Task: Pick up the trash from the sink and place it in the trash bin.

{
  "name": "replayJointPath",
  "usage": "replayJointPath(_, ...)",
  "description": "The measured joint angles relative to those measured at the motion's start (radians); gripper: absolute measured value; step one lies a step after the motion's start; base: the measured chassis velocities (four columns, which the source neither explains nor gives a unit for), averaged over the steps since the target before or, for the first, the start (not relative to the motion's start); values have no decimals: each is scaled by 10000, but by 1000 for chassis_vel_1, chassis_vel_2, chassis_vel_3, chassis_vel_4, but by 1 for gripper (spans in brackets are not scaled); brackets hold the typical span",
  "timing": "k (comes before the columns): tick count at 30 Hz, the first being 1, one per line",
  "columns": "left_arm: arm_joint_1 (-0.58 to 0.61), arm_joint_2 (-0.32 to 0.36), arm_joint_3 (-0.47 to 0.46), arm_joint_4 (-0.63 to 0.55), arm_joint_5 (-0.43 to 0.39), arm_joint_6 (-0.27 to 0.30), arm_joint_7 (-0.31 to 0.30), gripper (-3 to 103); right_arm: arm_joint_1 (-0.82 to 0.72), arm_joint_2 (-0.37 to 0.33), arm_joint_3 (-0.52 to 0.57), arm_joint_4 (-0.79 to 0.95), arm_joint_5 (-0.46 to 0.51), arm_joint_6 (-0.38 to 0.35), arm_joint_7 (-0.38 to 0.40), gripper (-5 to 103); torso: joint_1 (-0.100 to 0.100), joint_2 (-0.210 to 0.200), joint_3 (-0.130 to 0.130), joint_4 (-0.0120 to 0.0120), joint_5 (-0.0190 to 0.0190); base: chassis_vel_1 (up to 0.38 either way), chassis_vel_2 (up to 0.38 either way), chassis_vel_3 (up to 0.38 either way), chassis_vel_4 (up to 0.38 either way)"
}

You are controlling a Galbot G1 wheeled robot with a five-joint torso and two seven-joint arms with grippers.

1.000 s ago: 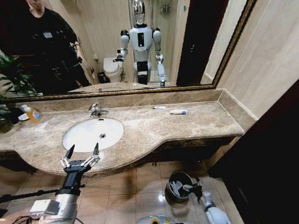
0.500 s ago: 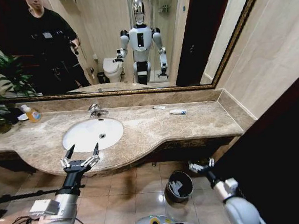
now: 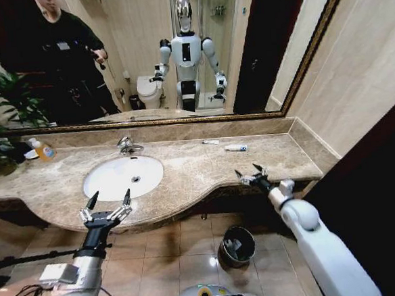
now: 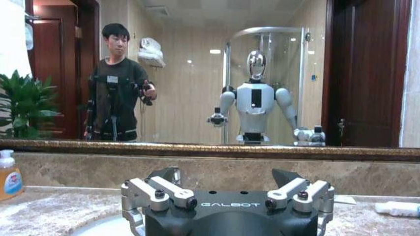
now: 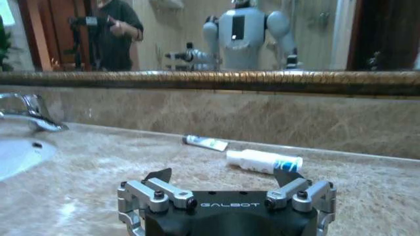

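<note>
The white oval porcelain sink [image 3: 123, 177] looks empty and white pieces lie in the small round black trash bin [image 3: 237, 246], but two white tubes [image 3: 235, 147] remain on the marble counter; both the right gripper [image 3: 252, 177] and the left gripper [image 3: 106, 203] have fingers apart, holding nothing

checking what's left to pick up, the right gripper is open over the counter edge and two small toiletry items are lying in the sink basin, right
Not quite. The two small toiletry items, a white tube and a smaller tube, lie on the marble counter near the mirror, not in the sink; the head view shows the basin holding none. The right gripper is indeed open over the counter edge.
</note>
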Motion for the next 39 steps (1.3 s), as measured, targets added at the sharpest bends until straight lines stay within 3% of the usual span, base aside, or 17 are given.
replayJointPath(9, 0, 0, 0, 0, 0, 0, 0, 100, 2524, -483, -1384, -2501, -14, 224, -1157, 100, -1, 0, -1, -1, -4, 0, 0, 0, 0)
replayJointPath(16, 0, 0, 0, 0, 0, 0, 0, 100, 4037, -295, -2120, -3860, -379, 278, -1742, 100, -1, 0, -1, 0, -3, 0, 0, 0, 0)
replayJointPath(25, 0, 0, 0, 0, 0, 0, 0, 100, 6344, -41, -3538, -6241, -1580, 384, -2619, 100, -1, 0, -1, 0, -5, 0, 0, 0, 0)
replayJointPath(31, 0, 0, 0, 0, 0, 0, 0, 100, 7172, -41, -3992, -7044, -1888, 458, -2826, 100, -1, 1, -1, -1, -1, 0, 0, 0, 0)
replayJointPath(39, 0, -1, 0, 0, 0, 0, 0, 100, 8068, -283, -4436, -7937, -2561, 289, -4096, 100, -1, 1, -2, -3, -1, 0, 0, 0, 0)
